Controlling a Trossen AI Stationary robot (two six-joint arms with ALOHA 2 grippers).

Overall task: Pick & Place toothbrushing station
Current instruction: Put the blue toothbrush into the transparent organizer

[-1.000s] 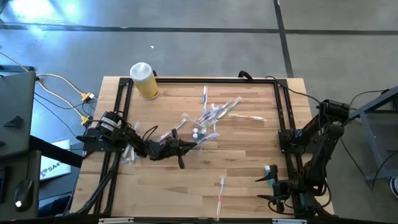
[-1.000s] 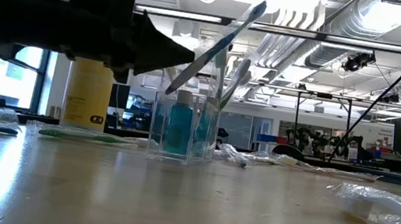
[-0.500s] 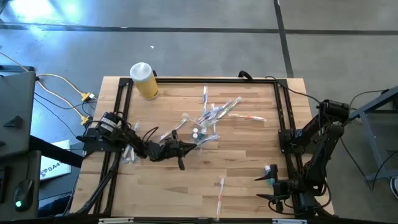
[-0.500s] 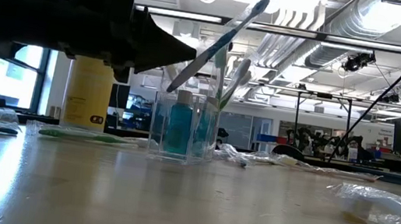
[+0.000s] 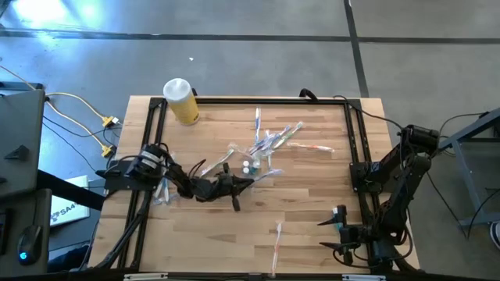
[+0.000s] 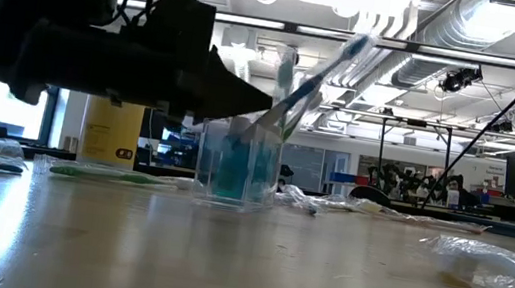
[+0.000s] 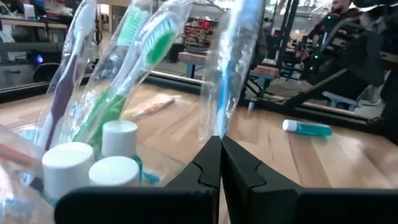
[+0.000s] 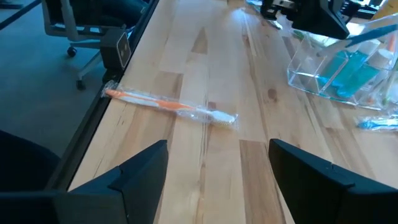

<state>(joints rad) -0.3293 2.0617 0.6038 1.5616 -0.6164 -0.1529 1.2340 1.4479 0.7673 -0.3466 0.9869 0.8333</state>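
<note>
Moved since earlier: left gripper [image 5: 244,186] has shifted rightward toward the clear cup [image 6: 238,165]; in the low view its dark body now covers more of the frame's left half, and the blue toothbrush [image 6: 319,80] it carries leans over the cup's top.
Left gripper fingers: pressed together, pinching the wrapped blue toothbrush at its lower end, seen in the left wrist view.
Clear cup: centre of the wooden table [image 5: 312,211] in the high view, upright, teal tubes [image 6: 232,160] inside; white caps [image 7: 119,135] and a green toothbrush [image 7: 127,74] show close in the left wrist view.
Loose toothbrushes [image 5: 275,139]: scattered just above centre in the high view; one orange toothbrush [image 8: 168,107] lies alone at lower centre.
Right gripper [image 8: 217,169]: lower right of the high view, over the table top, fingers spread, holding nothing.
Yellow bottle [image 5: 181,101]: upper left of the table, lying well apart from the cup.
</note>
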